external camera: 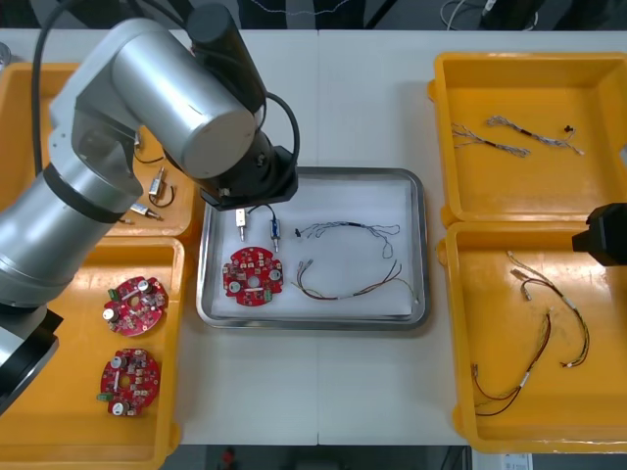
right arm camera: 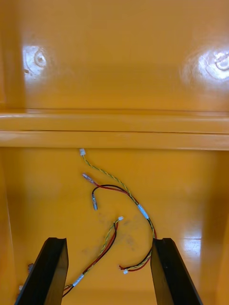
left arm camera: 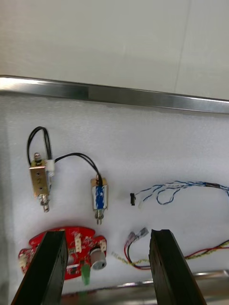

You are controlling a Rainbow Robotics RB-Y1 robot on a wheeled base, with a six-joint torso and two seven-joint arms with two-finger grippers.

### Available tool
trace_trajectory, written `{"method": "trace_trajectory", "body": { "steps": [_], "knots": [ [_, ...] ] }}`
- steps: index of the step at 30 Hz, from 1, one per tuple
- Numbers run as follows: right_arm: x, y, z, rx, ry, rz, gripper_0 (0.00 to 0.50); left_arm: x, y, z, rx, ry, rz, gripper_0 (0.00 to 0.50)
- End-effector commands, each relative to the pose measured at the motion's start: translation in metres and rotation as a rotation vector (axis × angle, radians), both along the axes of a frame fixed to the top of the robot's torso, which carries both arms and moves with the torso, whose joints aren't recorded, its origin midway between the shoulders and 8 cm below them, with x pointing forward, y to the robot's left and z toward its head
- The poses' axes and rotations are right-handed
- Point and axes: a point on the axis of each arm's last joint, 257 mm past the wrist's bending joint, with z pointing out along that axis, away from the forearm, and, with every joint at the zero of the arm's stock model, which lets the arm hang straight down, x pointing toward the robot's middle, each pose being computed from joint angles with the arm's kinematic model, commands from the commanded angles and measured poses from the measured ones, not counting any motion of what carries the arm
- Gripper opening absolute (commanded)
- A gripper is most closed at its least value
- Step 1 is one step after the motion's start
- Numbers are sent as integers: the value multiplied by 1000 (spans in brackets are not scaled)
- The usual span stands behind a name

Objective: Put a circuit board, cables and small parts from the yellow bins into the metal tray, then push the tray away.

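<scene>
The metal tray (external camera: 415,245), white inside, holds a red circuit board (external camera: 253,275), two small metal parts (external camera: 241,228), a blue and white cable (external camera: 345,231) and a red and yellow cable (external camera: 355,285). My left gripper (left arm camera: 107,269) hovers open over the tray's far-left part. Below its fingers lie the two small metal parts (left arm camera: 40,178), and the circuit board (left arm camera: 71,250) sits partly between them. At the right edge, my right gripper (right arm camera: 109,271) stands open over the near right yellow bin (external camera: 460,392), above red and yellow cables (right arm camera: 119,200).
The near left yellow bin (external camera: 59,294) holds two more circuit boards (external camera: 135,303). Small metal parts (external camera: 157,191) lie in the far left bin. Blue and white cables (external camera: 509,137) lie in the far right bin (external camera: 529,73). My left arm (external camera: 147,108) covers much of the far left bin.
</scene>
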Motion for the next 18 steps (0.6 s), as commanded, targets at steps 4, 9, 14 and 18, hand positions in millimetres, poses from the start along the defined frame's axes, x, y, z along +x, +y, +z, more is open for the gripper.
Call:
{"method": "trace_trajectory", "body": {
  "steps": [4, 9, 14, 18],
  "knots": [
    [1, 33, 15, -73, -10, 117, 500, -12, 49, 66, 48, -54, -19, 500],
    [3, 73, 20, -61, -5, 237, 500, -24, 74, 86, 44, -58, -21, 500],
    [3, 117, 20, -94, 5, 375, 500, -33, 103, 99, 16, -78, -11, 500],
    [2, 148, 20, -122, 8, 466, 500, -36, 129, 104, 41, -91, -19, 500]
  ]
}}
